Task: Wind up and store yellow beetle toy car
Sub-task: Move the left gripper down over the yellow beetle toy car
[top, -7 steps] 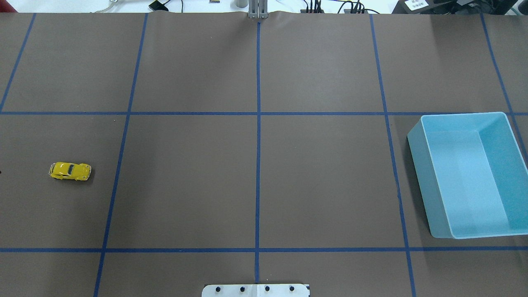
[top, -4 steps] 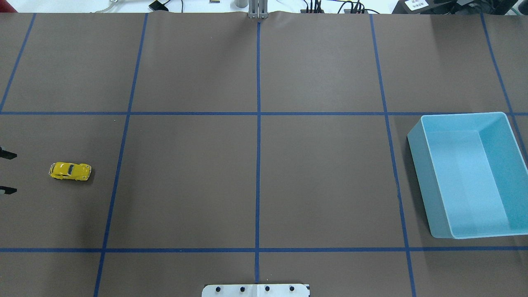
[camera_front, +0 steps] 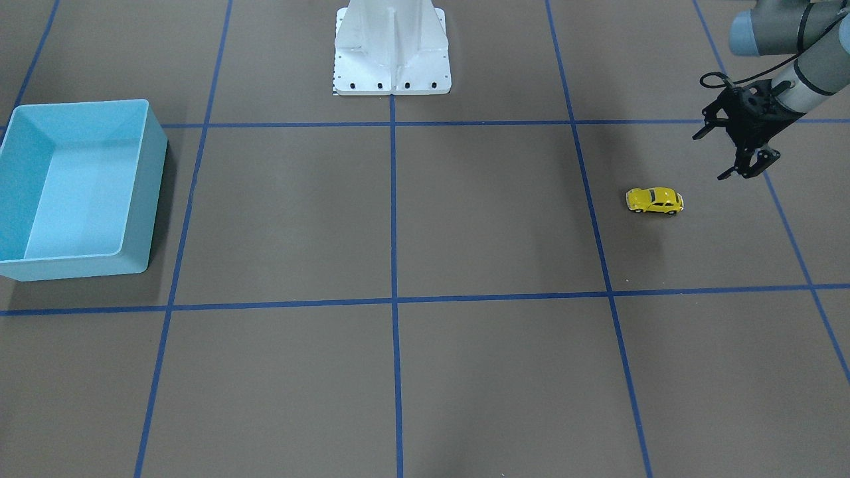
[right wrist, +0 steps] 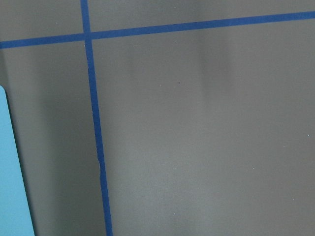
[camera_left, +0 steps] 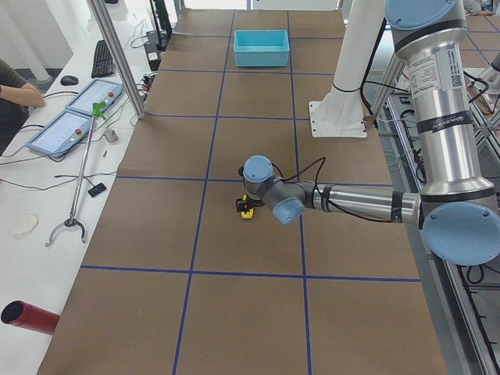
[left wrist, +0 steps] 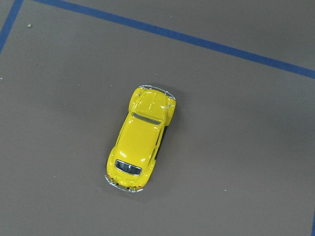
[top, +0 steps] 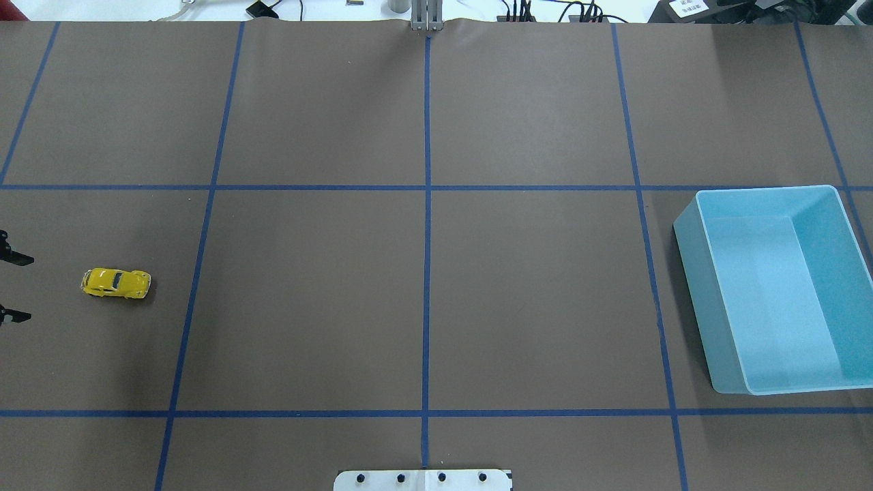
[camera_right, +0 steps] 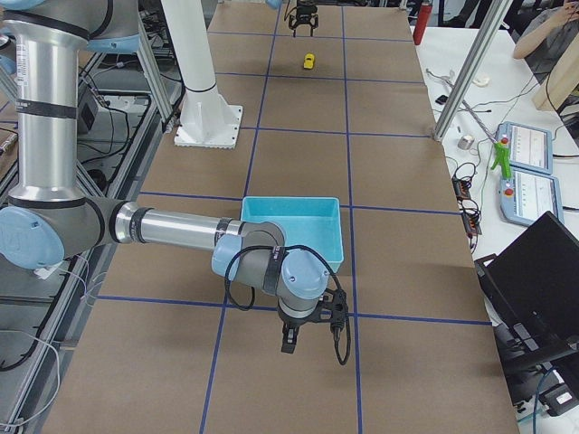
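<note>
The yellow beetle toy car point(top: 116, 283) stands on its wheels on the brown table at my far left; it also shows in the front view point(camera_front: 655, 200) and fills the middle of the left wrist view point(left wrist: 140, 145). My left gripper point(top: 17, 287) is open and empty. It hovers just outside the car, at the table's left edge, and also shows in the front view point(camera_front: 709, 158). My right gripper point(camera_right: 312, 336) shows only in the right side view, over the table near the light blue bin point(top: 764, 191). It is open.
The bin point(camera_front: 80, 105) is empty and sits at my far right; its edge shows in the right wrist view point(right wrist: 10, 172). The white robot base point(camera_front: 392, 53) stands at the table's near middle. Blue tape lines grid the table. An operators' desk point(camera_left: 70, 125) runs along the far side.
My left gripper's two open fingertips have come into the overhead view from the left edge and crept toward the car. The car and the bin have not moved.
</note>
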Robot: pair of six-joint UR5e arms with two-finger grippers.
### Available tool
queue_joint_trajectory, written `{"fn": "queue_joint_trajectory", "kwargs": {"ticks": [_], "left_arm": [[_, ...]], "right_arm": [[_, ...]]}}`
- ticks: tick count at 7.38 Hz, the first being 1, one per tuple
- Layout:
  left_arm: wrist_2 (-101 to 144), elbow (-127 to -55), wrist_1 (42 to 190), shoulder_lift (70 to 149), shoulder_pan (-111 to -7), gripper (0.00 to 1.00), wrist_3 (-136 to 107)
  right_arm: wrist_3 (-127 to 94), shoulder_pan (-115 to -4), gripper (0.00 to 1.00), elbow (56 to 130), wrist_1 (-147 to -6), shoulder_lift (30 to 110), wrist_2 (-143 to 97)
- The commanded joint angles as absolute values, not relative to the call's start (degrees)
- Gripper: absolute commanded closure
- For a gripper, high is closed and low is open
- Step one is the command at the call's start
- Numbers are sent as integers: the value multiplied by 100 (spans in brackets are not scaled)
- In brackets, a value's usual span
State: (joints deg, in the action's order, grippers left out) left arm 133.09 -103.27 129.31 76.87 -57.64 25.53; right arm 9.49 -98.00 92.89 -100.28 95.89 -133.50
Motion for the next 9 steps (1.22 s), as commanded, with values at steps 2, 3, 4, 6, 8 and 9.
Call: {"fn": "queue_joint_trajectory", "kwargs": {"ticks": [2, 3, 4, 6, 8, 9], "left_arm": [[12719, -10301, 12928, 8068, -5739, 0, 2575], [12709, -10301, 12981, 8068, -5652, 0, 2697], [12718, -10292, 12929, 8051, -5599, 0, 3655], [12770, -10037, 12920, 8095, -5564, 0, 4525], [12736, -9950, 12920, 8297, -5468, 0, 4500], [12770, -9967, 12911, 8297, -5441, 0, 4500]], "right_arm": [[941, -9800, 0, 9281, -10028, 9589, -13351], [940, -9800, 0, 9290, -10028, 9589, -13351], [949, -9800, 0, 9290, -10028, 9589, -13351], [949, -9800, 0, 9290, -10028, 9589, -13351], [949, -9800, 0, 9290, -10028, 9589, -13351], [949, -9800, 0, 9290, -10028, 9589, -13351]]}}
